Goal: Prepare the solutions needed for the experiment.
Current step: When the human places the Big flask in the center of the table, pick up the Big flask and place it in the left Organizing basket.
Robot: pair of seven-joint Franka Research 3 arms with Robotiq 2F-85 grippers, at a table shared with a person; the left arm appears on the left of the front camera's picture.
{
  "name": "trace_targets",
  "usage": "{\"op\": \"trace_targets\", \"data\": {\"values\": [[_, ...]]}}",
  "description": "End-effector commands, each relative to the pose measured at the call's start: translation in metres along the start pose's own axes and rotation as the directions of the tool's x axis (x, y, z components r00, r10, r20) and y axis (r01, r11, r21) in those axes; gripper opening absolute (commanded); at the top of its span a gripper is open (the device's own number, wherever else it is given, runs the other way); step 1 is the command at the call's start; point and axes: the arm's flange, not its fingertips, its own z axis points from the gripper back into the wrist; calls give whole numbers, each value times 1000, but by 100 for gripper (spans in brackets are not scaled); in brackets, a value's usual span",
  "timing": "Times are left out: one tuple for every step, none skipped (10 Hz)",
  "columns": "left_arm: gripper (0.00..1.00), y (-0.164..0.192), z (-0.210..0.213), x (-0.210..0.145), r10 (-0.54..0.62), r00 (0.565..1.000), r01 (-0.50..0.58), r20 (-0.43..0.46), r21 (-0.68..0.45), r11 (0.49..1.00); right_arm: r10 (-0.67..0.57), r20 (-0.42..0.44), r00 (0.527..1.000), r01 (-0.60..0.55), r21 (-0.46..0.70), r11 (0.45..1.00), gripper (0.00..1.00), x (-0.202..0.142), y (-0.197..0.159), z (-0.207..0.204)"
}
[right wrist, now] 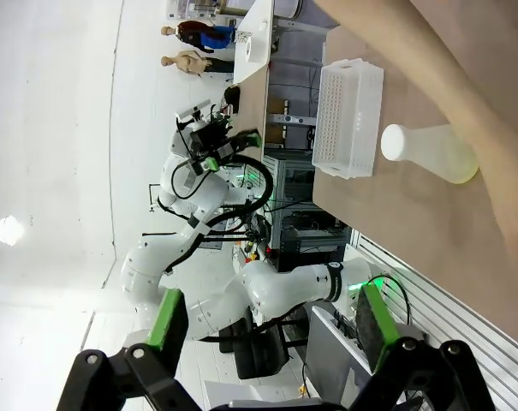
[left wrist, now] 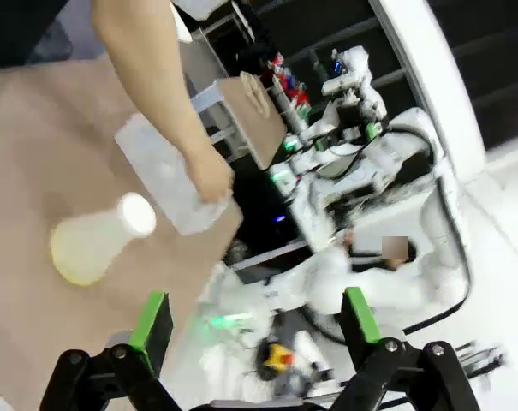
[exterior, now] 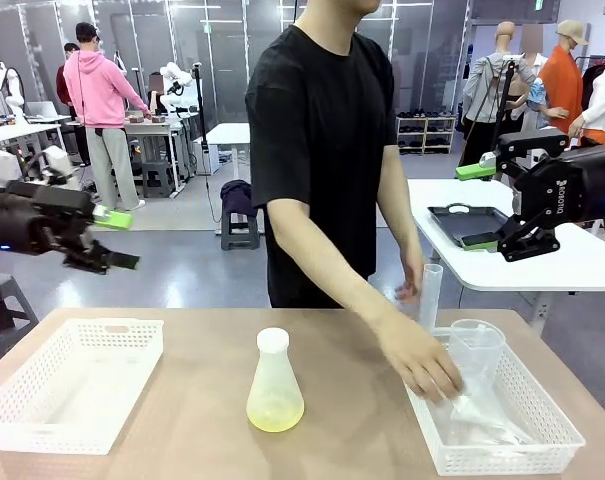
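A frosted conical flask (exterior: 275,380) stands mid-table with a little pale yellow-green solution (exterior: 275,413) at its bottom. The same flask (left wrist: 96,244) (right wrist: 430,152) appears in both wrist views. My left gripper (exterior: 122,240) hangs open in the air above the table's left side, its fingers (left wrist: 151,321) wide apart with nothing between them. My right gripper (exterior: 477,207) is raised off to the right, open and empty, its pads (right wrist: 372,317) far apart. A person's hand (exterior: 422,365) reaches into the right basket (exterior: 542,445) beside a clear beaker (exterior: 475,350).
An empty white basket (exterior: 42,425) sits at the table's left. A tall clear cylinder (exterior: 430,295) stands at the right basket's far corner, with the person's other hand near it. The person stands at the far edge, behind the flask.
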Motion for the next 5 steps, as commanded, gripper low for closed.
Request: {"op": "trace_targets", "data": {"values": [[100,25,-21,19,-309,951,310,-31,59,949,7,6,1000,-7,10,1000,100,-1,2,-1],[100,36,-28,23,-391,918,396,-67,87,914,7,6,1000,-7,10,1000,100,-1,2,-1],[100,44,-34,27,-377,924,380,-71,49,924,7,6,1000,-7,10,1000,100,-1,2,-1],[100,50,-38,27,-383,915,391,-127,44,920,7,6,1000,-7,10,1000,100,-1,2,-1],[100,30,-35,22,-362,929,366,-84,47,929,7,6,1000,-7,10,1000,100,-1,2,-1]]}}
